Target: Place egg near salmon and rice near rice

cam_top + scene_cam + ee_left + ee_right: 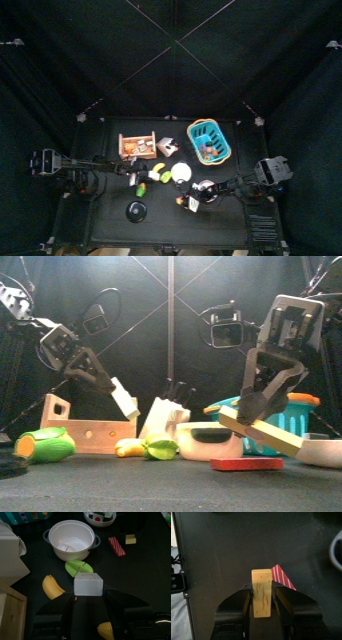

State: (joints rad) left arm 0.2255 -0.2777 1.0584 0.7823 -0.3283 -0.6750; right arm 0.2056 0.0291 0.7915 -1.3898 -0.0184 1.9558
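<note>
Black curtains (pixel 80 50) are closing in the pen on every side, and I am looking across the dark worktop (pixel 134 486) from its front edge. Far left, a rounded yellow-green piece (pixel 47 443) is lying in front of a wooden rack (pixel 80 426). Above the rack's right end my left jaws (pixel 120 396) are hanging clear of the surface, and they are gripping a pale white block (pixel 88 584), with one jaw pressing on each side of it.

Below that block, the banana (pixel 130 447) is lying flat on the worktop in front of the rack's right end. It is just beside a lime-green leaf-shaped piece (pixel 79 566) and nothing is gripping it. Further on, a white pot (pixel 70 537) is standing upright with its mouth open.

Right of the middle, my right jaws (pixel 254 416) are pointing down and gripping a tan, orange-streaked bar (pixel 262 592). From the front the bar is slanting, with its right end lower. A red striped piece (pixel 282 577) is lying on the worktop under and just beside it; I cannot tell whether the two are touching. Behind them, the blue basket (pixel 210 140) is sitting toward the back right.
</note>
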